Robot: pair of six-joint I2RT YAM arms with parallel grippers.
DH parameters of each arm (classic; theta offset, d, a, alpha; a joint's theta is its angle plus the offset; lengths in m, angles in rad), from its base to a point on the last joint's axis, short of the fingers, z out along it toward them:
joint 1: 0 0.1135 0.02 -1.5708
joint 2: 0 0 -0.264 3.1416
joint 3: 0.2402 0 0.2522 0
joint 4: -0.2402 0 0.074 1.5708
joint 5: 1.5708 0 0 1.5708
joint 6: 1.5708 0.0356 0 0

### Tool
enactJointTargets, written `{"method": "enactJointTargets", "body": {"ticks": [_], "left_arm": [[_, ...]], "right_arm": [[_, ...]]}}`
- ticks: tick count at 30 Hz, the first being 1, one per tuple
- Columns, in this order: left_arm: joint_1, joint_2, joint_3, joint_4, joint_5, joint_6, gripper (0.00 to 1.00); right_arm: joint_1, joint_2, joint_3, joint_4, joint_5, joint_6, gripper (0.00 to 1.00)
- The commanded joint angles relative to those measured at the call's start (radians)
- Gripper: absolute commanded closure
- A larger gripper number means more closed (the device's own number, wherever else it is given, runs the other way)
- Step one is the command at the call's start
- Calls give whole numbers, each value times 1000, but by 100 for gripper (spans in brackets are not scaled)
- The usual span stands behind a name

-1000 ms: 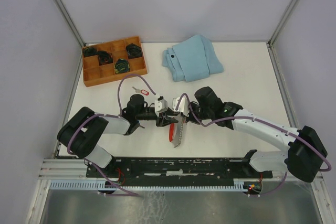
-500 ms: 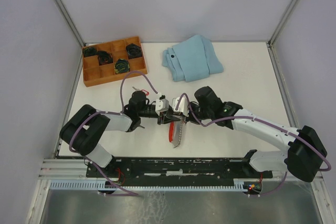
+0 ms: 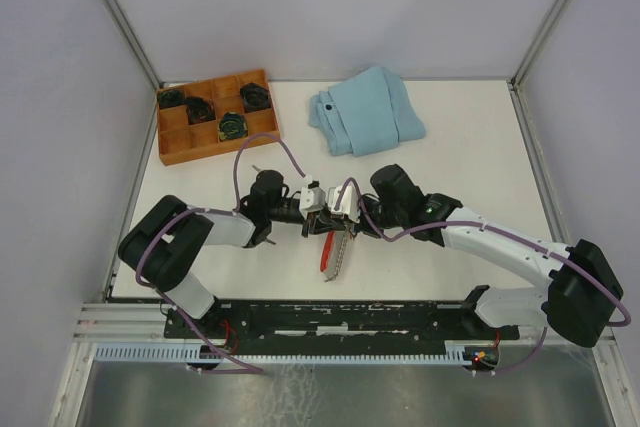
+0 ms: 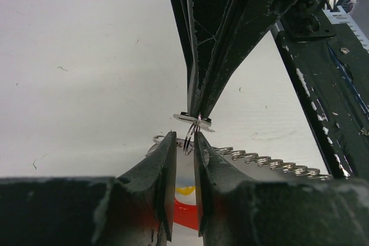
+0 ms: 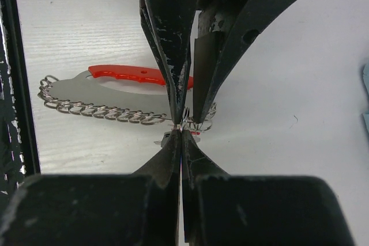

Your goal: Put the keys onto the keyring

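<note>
My right gripper (image 5: 180, 129) is shut on a small silver key (image 4: 183, 118) with a thin split ring (image 4: 189, 140) hanging from it. In the left wrist view its fingers (image 4: 230, 38) come down from above. My left gripper (image 4: 184, 137) faces it, jaws a narrow gap apart, with the split ring between their tips. Both grippers meet over the table's middle, left gripper (image 3: 322, 215) beside right gripper (image 3: 338, 219). The keyring (image 3: 328, 255), a red strip with a row of metal loops (image 5: 98, 110), lies flat just below them. Other keys are hidden.
A wooden compartment box (image 3: 215, 117) with dark coils stands at the back left. A folded light-blue cloth (image 3: 365, 112) lies at the back centre. The arms' black base rail (image 3: 340, 315) runs along the near edge.
My left gripper has slid right toward the right gripper's tips and its jaws have narrowed round the split ring. The right gripper has stayed shut and still.
</note>
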Motion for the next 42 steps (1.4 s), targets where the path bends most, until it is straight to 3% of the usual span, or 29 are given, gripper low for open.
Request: {"method": "enactJointTargets", "body": {"ticks": [1,4,11,17,28,38,42], "left_arm": [[-7,10,36,-35,26,84,76],[-7,11,37,-45,30,87,79],[-8,-1,38,-46,33,78,97],[-5,-49,18,16,-93,-30,97],[-3,-96,-74,333,-314,-389,97],[-14,-37,-140,578,-403,-600,97],[-14,-21,-163,615,-415,-615,97]], "right_arm": [[5,-41,49,31,-6,-7,99],[5,-52,45,26,2,-6,99],[5,-68,39,11,15,0,99],[5,-100,17,-9,49,17,99],[8,-111,-56,65,75,76,99],[16,-80,-98,180,100,93,99],[16,-89,-92,188,114,78,99]]}}
